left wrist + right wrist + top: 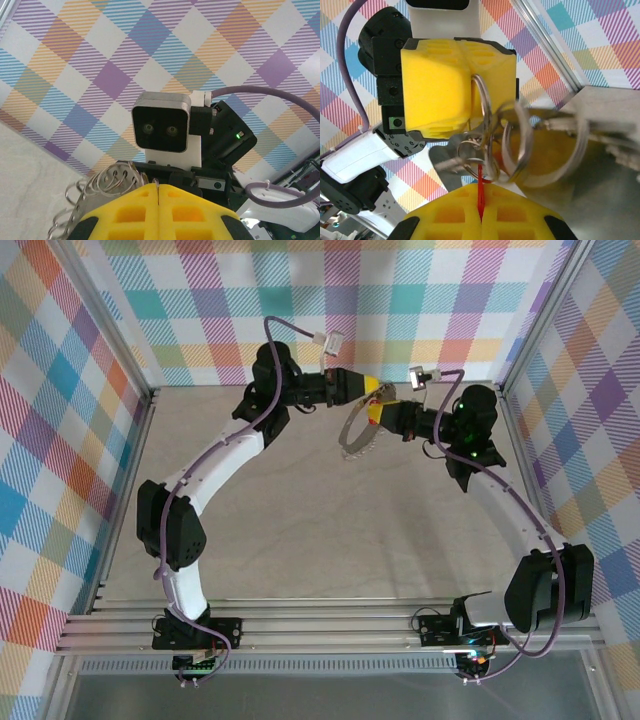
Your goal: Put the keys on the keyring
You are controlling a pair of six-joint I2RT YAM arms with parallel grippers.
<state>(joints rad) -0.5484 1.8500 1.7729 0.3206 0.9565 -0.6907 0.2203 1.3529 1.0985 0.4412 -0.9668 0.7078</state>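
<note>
Your left gripper [159,200] is clamped on the keyring [102,186], which is held in the air over the far middle of the table [300,540]. Your right gripper [480,212] is closed on the key [480,187]. Its red head is edge-on, long axis along the finger seam, pointing into the rings. Blade not distinguishable.

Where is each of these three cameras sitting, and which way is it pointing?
Top external: above and behind, looking down on the table; left arm and right arm show whole, meeting at the keyring.
Left wrist: on the left arm, facing the plaid wall and the right wrist's camera; left gripper at bottom.
Right wrist: on the right arm, facing the left gripper; right gripper pinches the red key.
Shared: wrist views face each other, both showing the keyring.
</note>
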